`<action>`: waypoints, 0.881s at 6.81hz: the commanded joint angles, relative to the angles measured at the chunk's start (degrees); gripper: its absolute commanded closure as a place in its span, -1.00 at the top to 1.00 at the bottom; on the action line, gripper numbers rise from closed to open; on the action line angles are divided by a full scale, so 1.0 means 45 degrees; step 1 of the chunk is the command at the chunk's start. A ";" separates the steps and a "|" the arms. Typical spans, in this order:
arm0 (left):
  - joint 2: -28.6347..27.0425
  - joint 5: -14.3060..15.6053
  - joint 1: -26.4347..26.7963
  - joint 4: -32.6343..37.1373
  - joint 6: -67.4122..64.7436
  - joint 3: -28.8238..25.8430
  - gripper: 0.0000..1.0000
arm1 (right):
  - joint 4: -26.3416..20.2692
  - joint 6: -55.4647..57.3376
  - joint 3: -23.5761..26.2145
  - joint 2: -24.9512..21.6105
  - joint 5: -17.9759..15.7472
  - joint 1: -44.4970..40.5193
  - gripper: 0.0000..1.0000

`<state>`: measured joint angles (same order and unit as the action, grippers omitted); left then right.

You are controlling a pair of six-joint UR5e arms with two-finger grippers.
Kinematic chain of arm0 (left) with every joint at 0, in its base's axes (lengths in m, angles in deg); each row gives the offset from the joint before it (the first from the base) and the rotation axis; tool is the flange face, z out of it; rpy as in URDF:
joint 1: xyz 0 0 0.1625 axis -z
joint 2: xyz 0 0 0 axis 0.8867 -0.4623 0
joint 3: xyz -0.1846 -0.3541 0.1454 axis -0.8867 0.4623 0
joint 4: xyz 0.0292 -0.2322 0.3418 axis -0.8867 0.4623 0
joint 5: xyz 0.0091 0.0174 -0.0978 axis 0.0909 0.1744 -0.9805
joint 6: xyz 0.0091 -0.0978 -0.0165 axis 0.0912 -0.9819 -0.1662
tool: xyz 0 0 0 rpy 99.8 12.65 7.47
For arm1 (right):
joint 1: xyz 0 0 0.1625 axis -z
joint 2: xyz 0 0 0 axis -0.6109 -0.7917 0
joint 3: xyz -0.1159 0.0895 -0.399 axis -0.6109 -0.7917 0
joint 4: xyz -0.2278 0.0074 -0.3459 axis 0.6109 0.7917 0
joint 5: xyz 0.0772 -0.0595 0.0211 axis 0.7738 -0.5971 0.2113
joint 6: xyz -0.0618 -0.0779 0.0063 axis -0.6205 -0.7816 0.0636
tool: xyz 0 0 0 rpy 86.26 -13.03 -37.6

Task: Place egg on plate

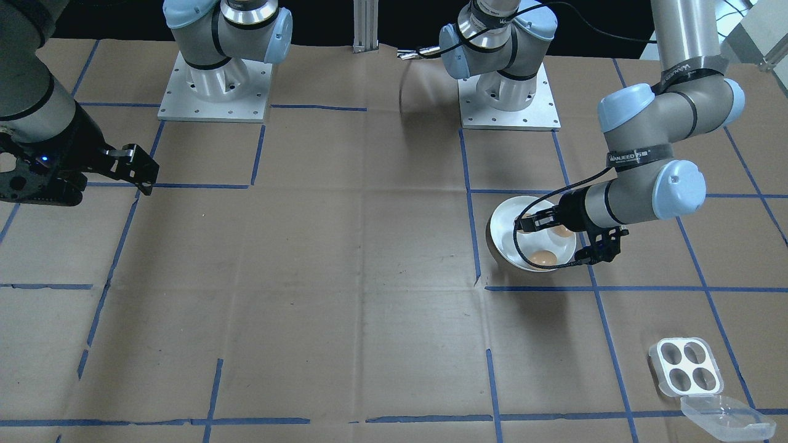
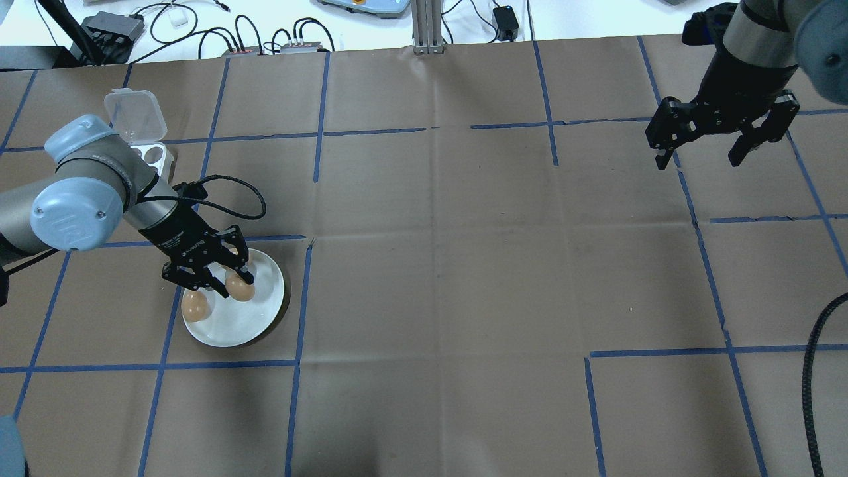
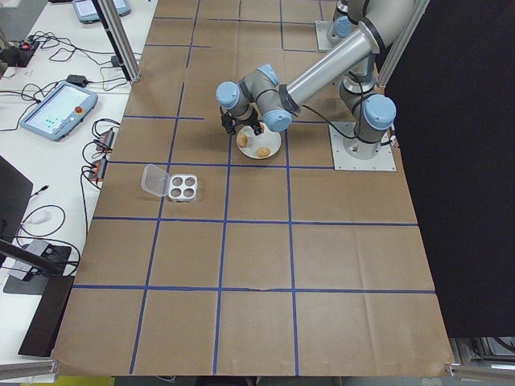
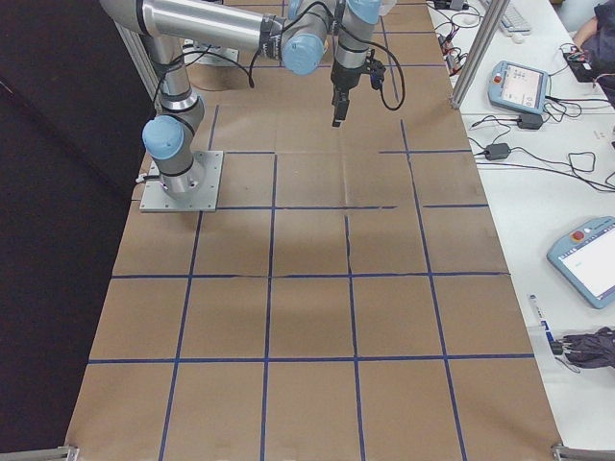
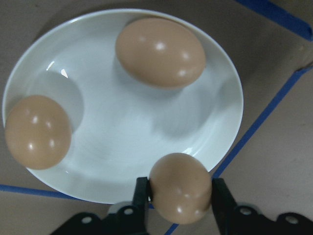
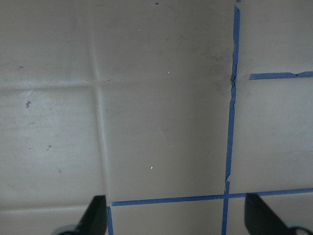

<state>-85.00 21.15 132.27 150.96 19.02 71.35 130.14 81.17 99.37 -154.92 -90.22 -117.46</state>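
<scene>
My left gripper is shut on a brown egg and holds it just above the near rim of the white plate. Two more brown eggs lie on the plate, one at its left rim and one toward the far side. In the overhead view the left gripper covers part of the plate, and an egg shows at the plate's left edge. My right gripper hangs open and empty over bare table at the far right, well away from the plate.
A small white four-cup egg tray stands with its cups empty and its lid open, beyond the plate on my left. Blue tape lines grid the brown table. The two arm bases stand at the robot's edge.
</scene>
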 commanded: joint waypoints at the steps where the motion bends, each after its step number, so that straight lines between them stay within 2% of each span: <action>1: -0.0005 0.0003 0.0014 -0.0115 -0.0111 -0.0114 0.94 | 0.0000 0.0000 0.0000 0.0000 0.0000 0.0000 1.00; 2: 0.0363 0.0022 0.0033 -0.0115 -0.0035 -0.0289 0.98 | 0.0000 0.0000 0.0000 0.0000 0.0000 0.0000 1.00; 5: 0.1807 0.0179 0.0247 0.0468 0.0180 -0.2376 0.98 | 0.0000 0.0000 0.0000 0.0000 0.0000 0.0000 1.00; 6: 0.2025 0.0759 0.0713 0.0471 0.0219 -0.2748 0.99 | 0.0000 0.0000 0.0000 0.0000 0.0000 0.0000 1.00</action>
<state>-77.63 22.62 133.73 152.60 19.79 61.33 130.14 81.17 99.37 -154.93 -90.22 -117.46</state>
